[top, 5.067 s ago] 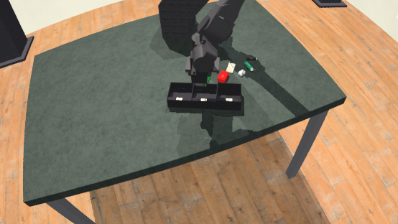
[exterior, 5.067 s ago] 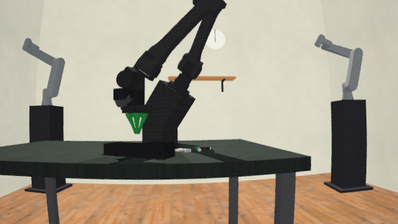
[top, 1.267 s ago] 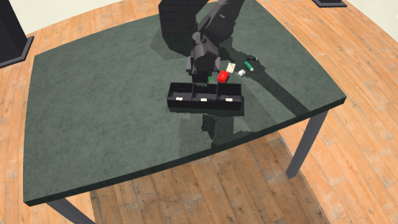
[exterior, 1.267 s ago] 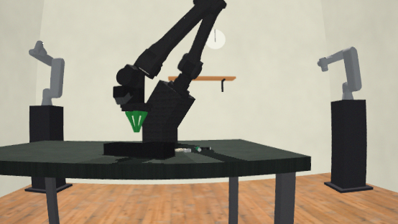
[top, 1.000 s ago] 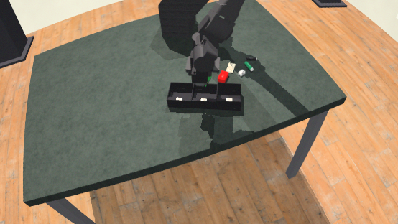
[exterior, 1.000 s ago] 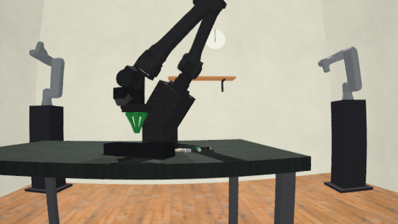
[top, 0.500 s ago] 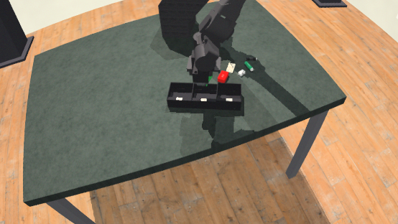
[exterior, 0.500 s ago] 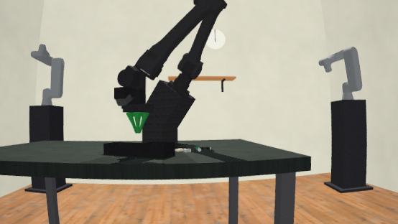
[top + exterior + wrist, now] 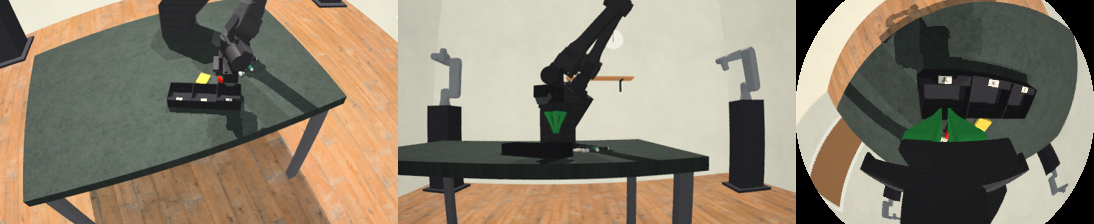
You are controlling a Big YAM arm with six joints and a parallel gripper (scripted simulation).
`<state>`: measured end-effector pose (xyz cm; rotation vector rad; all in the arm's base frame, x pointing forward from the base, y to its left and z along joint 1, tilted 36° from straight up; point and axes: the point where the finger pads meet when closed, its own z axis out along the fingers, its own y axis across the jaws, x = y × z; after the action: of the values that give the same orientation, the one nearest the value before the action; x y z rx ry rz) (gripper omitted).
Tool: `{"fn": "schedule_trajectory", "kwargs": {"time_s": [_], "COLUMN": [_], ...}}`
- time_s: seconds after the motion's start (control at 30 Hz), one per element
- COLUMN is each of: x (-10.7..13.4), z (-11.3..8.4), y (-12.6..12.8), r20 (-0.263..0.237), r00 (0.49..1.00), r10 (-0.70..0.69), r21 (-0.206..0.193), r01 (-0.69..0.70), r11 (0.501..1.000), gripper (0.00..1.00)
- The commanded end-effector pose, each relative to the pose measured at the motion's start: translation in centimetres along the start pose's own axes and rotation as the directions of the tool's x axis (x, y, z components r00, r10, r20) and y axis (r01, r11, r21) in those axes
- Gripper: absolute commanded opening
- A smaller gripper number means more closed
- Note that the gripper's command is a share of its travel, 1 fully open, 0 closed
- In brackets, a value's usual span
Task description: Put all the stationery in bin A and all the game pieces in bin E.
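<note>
From where I stand, the end effector (image 9: 228, 77) (image 9: 555, 132) (image 9: 944, 112) hangs above the bench (image 9: 108, 118) (image 9: 628, 169) (image 9: 1016, 35), its green fingers nearly together, gripping nothing. It's just beside the row of three bins (image 9: 205, 104) (image 9: 538, 149) (image 9: 922, 97), near the end bin marked A (image 9: 231, 105) (image 9: 941, 92). On the bench, a yellow block (image 9: 203, 78) (image 9: 983, 124) lies close to the bins' arm-side wall, with a red piece (image 9: 220, 79) (image 9: 946, 135), partly hidden, near it. Farther along lie a small white piece (image 9: 241, 73) and a green cylinder with a white end (image 9: 251, 67) (image 9: 595, 148); I can't tell exactly what they are.

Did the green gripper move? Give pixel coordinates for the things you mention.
Yes. In the exterior view, the gripper (image 9: 556, 132) (image 9: 944, 112) moved right, judged against the black bins (image 9: 536, 149) (image 9: 944, 107) below it.
</note>
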<state>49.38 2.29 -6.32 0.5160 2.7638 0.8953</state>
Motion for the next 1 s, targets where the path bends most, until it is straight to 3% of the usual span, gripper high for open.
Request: {"fn": "schedule_trajectory", "kwargs": {"time_s": [0.0,0.03,0.43,0.5,0.53,0.57,0.8,0.87,0.93,0.97], "x": [-0.9,-0.8,-0.9,-0.9,-1.8,-0.9,-0.7,-0.7,-2.3,-2.4], "z": [-0.6,0.6,3.9,3.9,2.9,4.3,6.4,6.5,4.4,4.3], "y": [1.5,0.8,0.8,0.8,1.5,0.9,0.7,0.8,0.9,0.9], "r20": [0.015,0.008,0.013,0.013,0.042,0.014,0.011,0.010,0.054,0.055], "r00": [1.000,1.000,1.000,1.000,0.999,1.000,1.000,1.000,0.998,0.998], "r10": [0.022,0.027,0.024,0.024,0.014,0.023,0.025,0.025,0.029,0.031], "r21": [0.002,0.004,0.002,0.002,-0.008,0.001,0.002,0.001,-0.009,-0.009], "r01": [-0.022,-0.027,-0.024,-0.024,-0.013,-0.023,-0.025,-0.025,-0.028,-0.031], "r11": [1.000,1.000,1.000,1.000,1.000,1.000,1.000,1.000,1.000,0.999], "gripper": [0.08,0.08,0.08,0.08,0.08,0.08,0.08,0.08,0.08,0.08]}}
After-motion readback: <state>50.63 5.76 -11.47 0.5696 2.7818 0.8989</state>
